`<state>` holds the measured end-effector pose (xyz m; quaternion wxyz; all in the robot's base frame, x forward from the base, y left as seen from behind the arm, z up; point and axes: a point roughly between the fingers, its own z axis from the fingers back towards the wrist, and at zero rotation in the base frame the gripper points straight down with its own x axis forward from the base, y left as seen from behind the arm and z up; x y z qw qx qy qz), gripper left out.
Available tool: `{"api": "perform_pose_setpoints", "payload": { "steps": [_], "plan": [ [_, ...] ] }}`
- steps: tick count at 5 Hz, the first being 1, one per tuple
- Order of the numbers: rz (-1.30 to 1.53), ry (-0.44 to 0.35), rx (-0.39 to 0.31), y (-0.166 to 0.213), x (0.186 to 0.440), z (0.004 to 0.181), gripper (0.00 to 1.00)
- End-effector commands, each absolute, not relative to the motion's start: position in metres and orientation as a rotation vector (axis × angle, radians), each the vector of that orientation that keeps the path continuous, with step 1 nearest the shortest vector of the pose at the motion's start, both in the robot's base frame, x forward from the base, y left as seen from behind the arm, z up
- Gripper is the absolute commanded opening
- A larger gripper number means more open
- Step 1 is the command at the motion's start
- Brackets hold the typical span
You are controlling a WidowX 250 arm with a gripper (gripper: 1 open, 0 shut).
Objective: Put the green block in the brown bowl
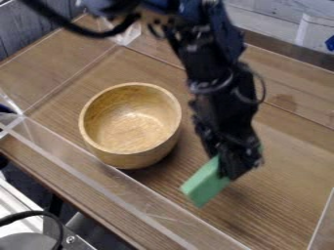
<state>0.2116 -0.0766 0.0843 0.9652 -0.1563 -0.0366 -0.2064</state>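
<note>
The gripper was clamped tight on the upper end of the green block, its black fingers pinching the block from either side. The block hung tilted, its lower end toward the near clear wall, and looked to be lifted off the wooden table, to the right of the brown bowl and apart from it. Above the fingers the black arm rose up and back, leaning over the far right side of the bowl. The bowl sat upright on the table, nothing visible inside it.
</note>
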Motion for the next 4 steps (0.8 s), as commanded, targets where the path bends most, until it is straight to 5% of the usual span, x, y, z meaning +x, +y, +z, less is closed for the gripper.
{"api": "perform_pose_setpoints", "payload": {
  "steps": [1,4],
  "plan": [
    [-0.416,-0.076,-0.293,-0.081,0.237,0.118,0.00],
    [-0.290,-0.037,-0.271,-0.074,0.252,0.110,0.00]
  ]
}}
